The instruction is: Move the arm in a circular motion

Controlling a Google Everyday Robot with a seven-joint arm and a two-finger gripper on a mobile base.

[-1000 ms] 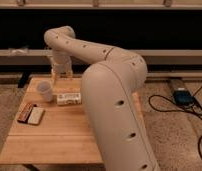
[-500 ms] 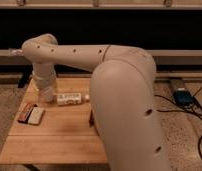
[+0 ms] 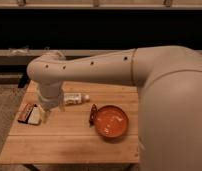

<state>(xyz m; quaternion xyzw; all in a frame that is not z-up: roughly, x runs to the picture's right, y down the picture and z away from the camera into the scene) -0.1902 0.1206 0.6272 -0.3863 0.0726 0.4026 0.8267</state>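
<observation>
The cream-white arm (image 3: 94,70) fills the right side of the camera view and stretches left across the wooden table (image 3: 69,145). Its rounded elbow (image 3: 46,70) is at the left, and the wrist segment (image 3: 50,96) hangs down from it. The gripper (image 3: 45,112) is at the bottom of the wrist, well above the table's left part, beside a flat snack packet (image 3: 27,113). It holds nothing that I can see.
An orange bowl (image 3: 112,121) sits on the table right of centre. A white bottle (image 3: 75,98) lies on its side behind the wrist. A dark wall with a light ledge (image 3: 99,51) runs behind the table. Carpet floor (image 3: 6,110) is at the left.
The elbow and wrist have moved closer to the camera. The upper arm now lies lower across the view. The orange bowl is now uncovered, and the white cup is hidden.
</observation>
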